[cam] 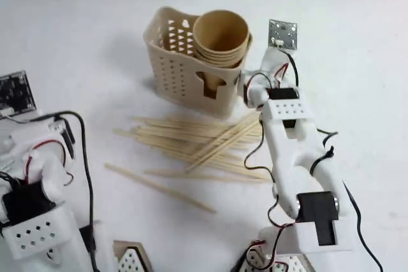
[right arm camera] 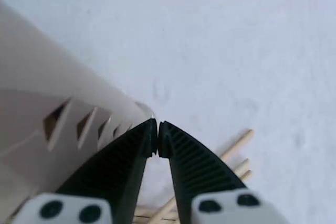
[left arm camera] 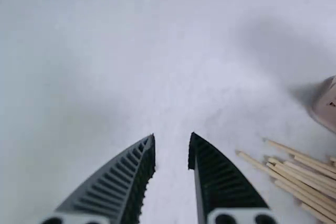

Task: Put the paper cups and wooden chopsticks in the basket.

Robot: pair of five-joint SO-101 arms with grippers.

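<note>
Wooden chopsticks [cam: 204, 144] loose, paper cups [cam: 220, 33] in basket [cam: 175, 71].
My right pincer [right arm camera: 157, 130], closed, seemingly empty, hangs near to gather them; left pincer [left arm camera: 171, 153] ajar, empty.

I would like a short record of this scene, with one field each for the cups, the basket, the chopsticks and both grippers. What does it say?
cups: stacked, inside the basket
basket: upright on the table
chopsticks: loose pile on the table in front of the basket; none seen inside it
left gripper: open, empty, over bare table beside the chopsticks
right gripper: shut, empty, close to the basket's wall, above some chopsticks
task: cups in, chopsticks not yet
</note>
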